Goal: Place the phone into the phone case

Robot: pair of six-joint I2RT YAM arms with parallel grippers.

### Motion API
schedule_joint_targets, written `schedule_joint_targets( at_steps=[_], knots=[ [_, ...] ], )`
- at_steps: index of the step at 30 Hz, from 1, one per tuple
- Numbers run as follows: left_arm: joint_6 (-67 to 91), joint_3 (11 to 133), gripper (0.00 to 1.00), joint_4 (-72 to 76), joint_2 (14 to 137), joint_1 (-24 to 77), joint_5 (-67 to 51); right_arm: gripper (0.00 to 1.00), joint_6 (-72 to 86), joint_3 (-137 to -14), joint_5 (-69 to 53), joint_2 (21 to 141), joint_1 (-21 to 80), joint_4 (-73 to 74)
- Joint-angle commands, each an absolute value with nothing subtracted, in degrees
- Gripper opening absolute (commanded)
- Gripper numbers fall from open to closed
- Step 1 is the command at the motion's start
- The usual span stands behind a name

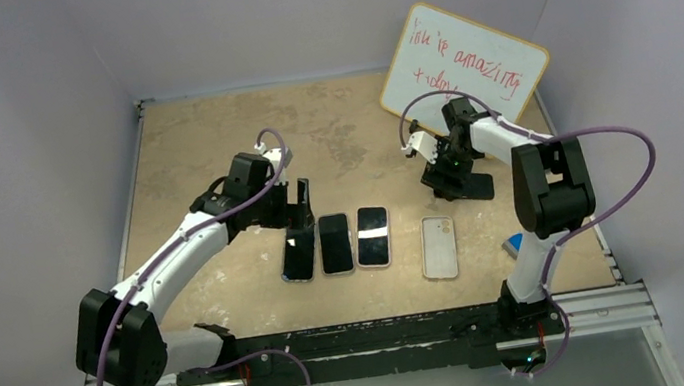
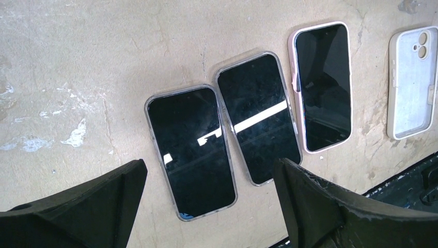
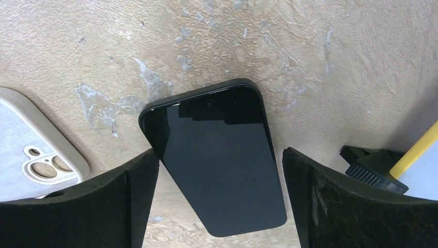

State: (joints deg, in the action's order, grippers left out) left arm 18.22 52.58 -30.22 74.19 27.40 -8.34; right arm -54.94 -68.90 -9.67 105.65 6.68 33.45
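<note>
Black phone (image 3: 217, 160) face-up, crosswise to empty case (image 1: 439, 247)

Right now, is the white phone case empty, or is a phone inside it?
Empty. The white case shows its bare inner lining and camera cutout; the black phone lies apart from it.
</note>
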Motion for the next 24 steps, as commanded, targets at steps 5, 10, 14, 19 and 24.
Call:
schedule_joint_targets(
  at_steps=[5,10,14,19,24],
  knots=[
    [17.3,53.6,0.99,-28.3,74.9,27.4,-7.1,0.84,-55.6,-71.3,-12.3,110.8,6.2,32.3],
    [17.3,53.3,0.99,-28.6,74.2,27.3,-6.9,0.66,-52.0,-71.4,-11.9,111.0,6.2,29.6],
    [17.4,53.0,0.99,-28.4,73.3,27.3,-7.2,0.51,-45.5,-70.0,-12.6,109.0,6.6,24.9],
    [17.5,53.1,0.99,-28.2,72.6,27.3,-7.8,0.51,-29.9,-73.8,-12.8,109.5,7.0,20.2],
    [17.6,52.8,0.98,-28.3,71.5,27.3,-7.7,0.51,-21.2,-77.5,-12.9,110.4,10.2,21.7]
  ],
)
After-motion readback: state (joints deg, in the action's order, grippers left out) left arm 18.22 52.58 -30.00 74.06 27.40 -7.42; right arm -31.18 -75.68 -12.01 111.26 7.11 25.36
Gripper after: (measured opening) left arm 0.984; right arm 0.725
